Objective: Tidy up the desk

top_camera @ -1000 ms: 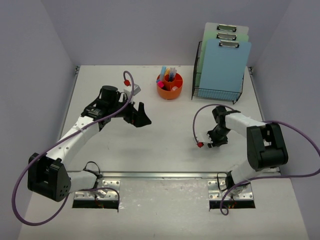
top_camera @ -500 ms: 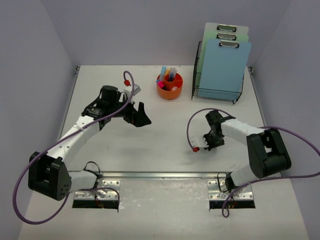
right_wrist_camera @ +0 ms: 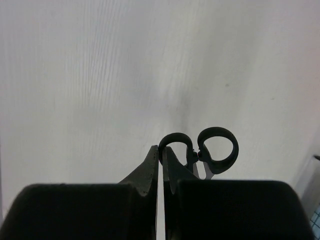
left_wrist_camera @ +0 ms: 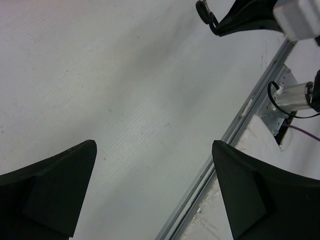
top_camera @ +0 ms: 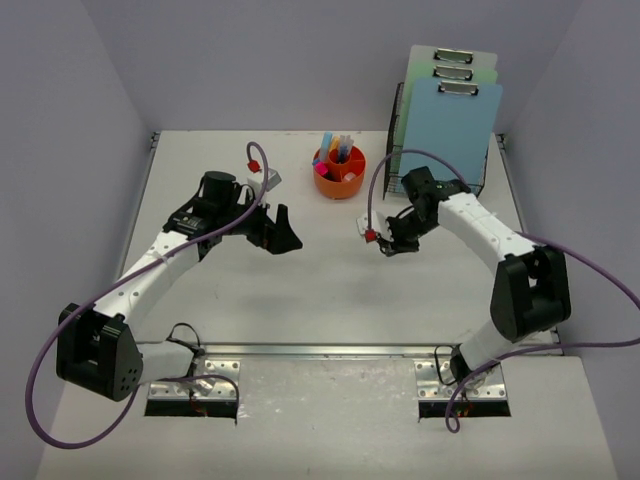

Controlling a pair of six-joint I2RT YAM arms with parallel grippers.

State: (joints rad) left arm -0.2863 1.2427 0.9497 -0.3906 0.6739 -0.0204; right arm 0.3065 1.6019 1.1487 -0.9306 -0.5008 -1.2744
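Observation:
The desk (top_camera: pixel 330 300) is a white tabletop with a metal rail (top_camera: pixel 330 350) along its front edge. My right gripper (top_camera: pixel 385 240) hangs over the middle of the desk, in front of the orange holder. It is shut on black-handled scissors (right_wrist_camera: pixel 217 145), whose two handle loops stick out past its fingertips (right_wrist_camera: pixel 152 160). The blades are hidden behind the fingers. My left gripper (top_camera: pixel 282 232) stands wide open over the left half of the desk, with nothing between its fingers (left_wrist_camera: pixel 60 175). The left wrist view shows one scissors loop (left_wrist_camera: pixel 202 10) at its top edge.
An orange pen holder (top_camera: pixel 340 172) with several coloured pens stands at the back centre. A black wire rack (top_camera: pixel 436 185) with three clipboards stands at the back right. Pale lavender walls close in the desk on three sides.
The right arm has swung from the right front of the desk up and left towards the orange holder, and its jaws have closed fully. The left arm has not moved.

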